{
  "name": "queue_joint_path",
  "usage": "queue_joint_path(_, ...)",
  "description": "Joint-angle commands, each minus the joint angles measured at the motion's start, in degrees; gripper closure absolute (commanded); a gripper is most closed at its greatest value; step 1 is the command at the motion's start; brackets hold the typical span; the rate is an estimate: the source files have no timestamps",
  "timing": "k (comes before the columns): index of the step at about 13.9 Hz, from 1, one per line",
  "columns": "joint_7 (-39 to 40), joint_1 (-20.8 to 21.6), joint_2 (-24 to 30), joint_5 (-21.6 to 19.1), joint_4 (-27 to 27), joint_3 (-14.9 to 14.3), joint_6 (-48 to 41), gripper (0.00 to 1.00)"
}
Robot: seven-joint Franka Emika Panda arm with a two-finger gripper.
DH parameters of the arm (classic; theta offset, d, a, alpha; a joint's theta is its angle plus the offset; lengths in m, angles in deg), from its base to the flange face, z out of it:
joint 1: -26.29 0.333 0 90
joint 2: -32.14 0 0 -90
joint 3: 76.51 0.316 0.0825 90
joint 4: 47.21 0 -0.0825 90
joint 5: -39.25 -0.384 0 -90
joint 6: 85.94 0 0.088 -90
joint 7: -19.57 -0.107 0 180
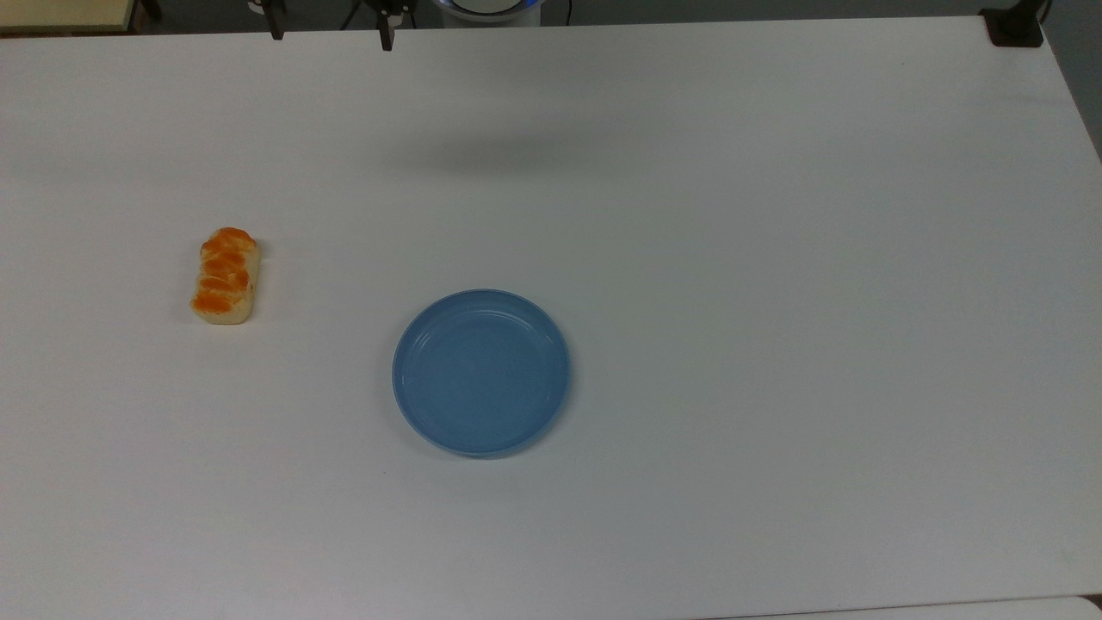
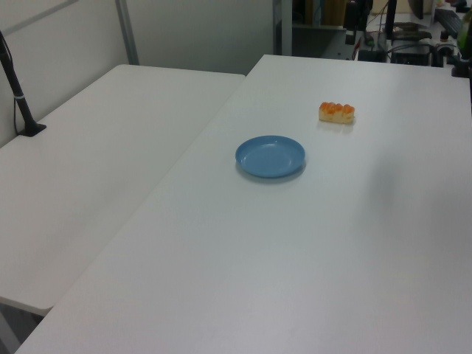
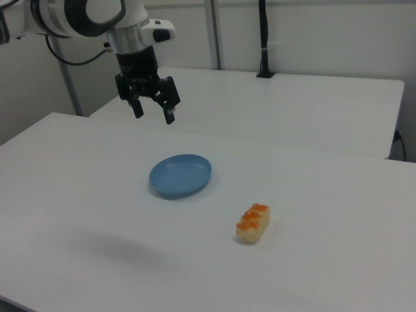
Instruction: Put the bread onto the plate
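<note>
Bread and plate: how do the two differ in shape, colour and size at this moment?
The bread is an oblong loaf; the plate is round and shallow with a raised rim. The bread has pale beige sides and an orange-brown segmented top; the plate is plain blue. The bread is much smaller, shorter than the plate is wide. Both rest on the white table, apart from each other, with the open gripper touching neither.
</note>
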Motion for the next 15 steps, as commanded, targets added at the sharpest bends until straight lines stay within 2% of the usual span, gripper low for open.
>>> queue_joint_path(1, 2.0, 0.0, 0.9, 0.3, -0.5, -0.1, -1.1, 0.00)
queue_joint_path(5, 1.8, 0.1, 0.9, 0.3, -0.4, -0.1, -1.7, 0.00)
queue_joint_path(9, 2.2, 0.5, 0.6, 3.0, -0.7, 0.0, -1.3, 0.00)
queue_joint_path(13, 5.6, -3.1, -0.4, 4.2, -1.6, -2.5, 1.1, 0.00)
queue_joint_path(15, 7.6, -3.6, -2.5, 4.2, -2.0, -6.0, 4.9, 0.00)
